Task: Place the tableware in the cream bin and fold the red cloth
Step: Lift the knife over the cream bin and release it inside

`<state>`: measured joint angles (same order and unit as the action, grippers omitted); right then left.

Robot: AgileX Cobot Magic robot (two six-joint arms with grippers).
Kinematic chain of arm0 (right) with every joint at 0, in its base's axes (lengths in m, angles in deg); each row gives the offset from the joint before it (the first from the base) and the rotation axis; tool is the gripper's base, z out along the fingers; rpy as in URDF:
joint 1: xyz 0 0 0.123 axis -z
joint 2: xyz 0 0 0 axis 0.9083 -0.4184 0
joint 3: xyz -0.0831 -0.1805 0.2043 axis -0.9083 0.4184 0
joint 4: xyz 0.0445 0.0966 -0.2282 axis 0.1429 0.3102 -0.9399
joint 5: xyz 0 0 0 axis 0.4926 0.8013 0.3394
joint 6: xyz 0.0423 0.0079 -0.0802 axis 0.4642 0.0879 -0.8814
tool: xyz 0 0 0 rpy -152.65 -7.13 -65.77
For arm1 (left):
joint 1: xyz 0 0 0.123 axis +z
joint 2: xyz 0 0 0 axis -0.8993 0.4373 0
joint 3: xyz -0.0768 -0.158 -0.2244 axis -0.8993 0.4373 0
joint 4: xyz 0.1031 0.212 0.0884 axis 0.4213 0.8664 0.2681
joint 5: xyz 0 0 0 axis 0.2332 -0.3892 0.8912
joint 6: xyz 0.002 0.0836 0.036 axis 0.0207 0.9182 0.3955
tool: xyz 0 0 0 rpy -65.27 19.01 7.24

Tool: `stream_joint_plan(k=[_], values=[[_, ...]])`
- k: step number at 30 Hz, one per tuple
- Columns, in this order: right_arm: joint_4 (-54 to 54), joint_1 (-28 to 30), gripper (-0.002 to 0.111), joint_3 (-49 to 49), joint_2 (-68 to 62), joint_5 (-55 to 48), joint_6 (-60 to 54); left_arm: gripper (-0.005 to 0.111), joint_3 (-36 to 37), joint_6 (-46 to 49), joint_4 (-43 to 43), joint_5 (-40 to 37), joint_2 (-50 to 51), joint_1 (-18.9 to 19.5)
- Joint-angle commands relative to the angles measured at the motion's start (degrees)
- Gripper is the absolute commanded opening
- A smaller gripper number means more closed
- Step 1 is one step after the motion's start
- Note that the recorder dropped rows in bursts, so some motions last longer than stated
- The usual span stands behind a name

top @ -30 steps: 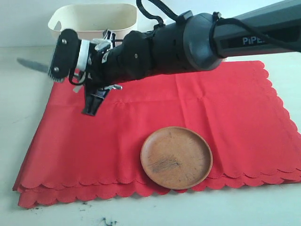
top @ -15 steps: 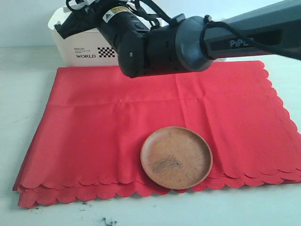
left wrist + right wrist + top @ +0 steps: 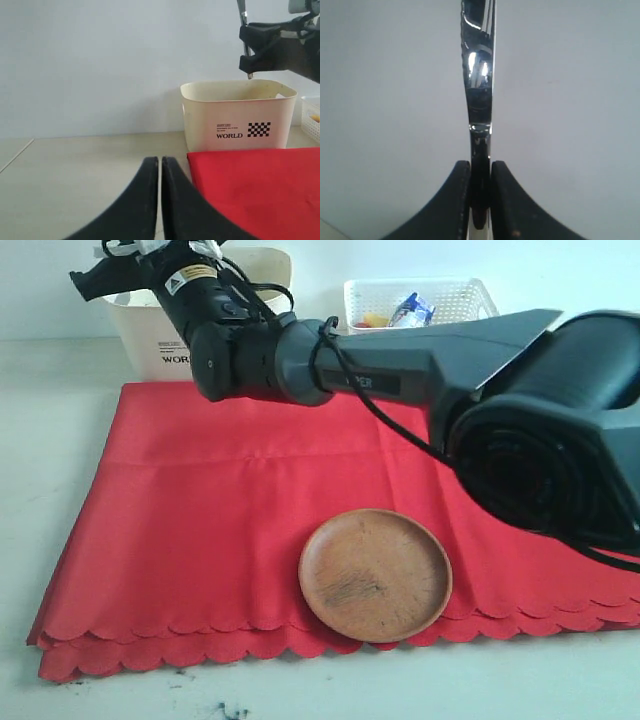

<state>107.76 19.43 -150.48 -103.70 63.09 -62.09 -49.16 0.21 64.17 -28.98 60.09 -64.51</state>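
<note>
My right gripper [image 3: 480, 167] is shut on the handle of the silver table knife [image 3: 479, 100]. It hangs over the cream bin [image 3: 150, 335], seen in the exterior view at the far left [image 3: 95, 278]. In the left wrist view the knife [image 3: 243, 20] hangs upright with its lower end just above the cream bin's rim [image 3: 235, 120]. The round brown plate [image 3: 375, 575] lies on the red cloth [image 3: 250, 500], near the cloth's front edge. My left gripper [image 3: 160, 161] is shut and empty, high over the table beside the red cloth's corner [image 3: 260, 190].
A white lattice basket [image 3: 420, 300] with food items stands at the back, right of the cream bin. My right arm [image 3: 400, 360] stretches across the back of the cloth. Dark crumbs [image 3: 225, 707] lie on the table by the front edge.
My right arm has swung the knife from above the cloth's far left part up and back to over the cream bin. Plate and cloth have not moved.
</note>
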Motion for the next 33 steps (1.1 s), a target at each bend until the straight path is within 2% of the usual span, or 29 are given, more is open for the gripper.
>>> stream_joint_plan(k=[1,7,20,23,31,33], values=[[6.17,2.33,0.0,-9.01,-5.26,-2.86,0.36,0.005,-0.02,-0.15,-0.33,-0.04,-0.36,-0.24],[8.3,3.13,0.0,-15.47,-9.75,-6.66,0.36,0.005,-0.02,-0.15,-0.33,-0.04,-0.36,-0.24],[8.52,3.84,0.002,-15.59,-10.03,-7.84,0.36,0.005,-0.02,-0.15,-0.33,-0.04,-0.36,-0.24],[8.52,3.84,0.011,-15.59,-10.03,-7.84,0.36,0.005,-0.02,-0.15,-0.33,-0.04,-0.36,-0.24],[8.62,3.84,0.047,-15.59,-10.03,-8.09,0.36,0.005,-0.02,-0.15,-0.33,-0.04,-0.36,-0.24],[8.62,3.84,0.052,-15.59,-10.03,-8.09,0.36,0.005,-0.02,-0.15,-0.33,-0.04,-0.36,-0.24]])
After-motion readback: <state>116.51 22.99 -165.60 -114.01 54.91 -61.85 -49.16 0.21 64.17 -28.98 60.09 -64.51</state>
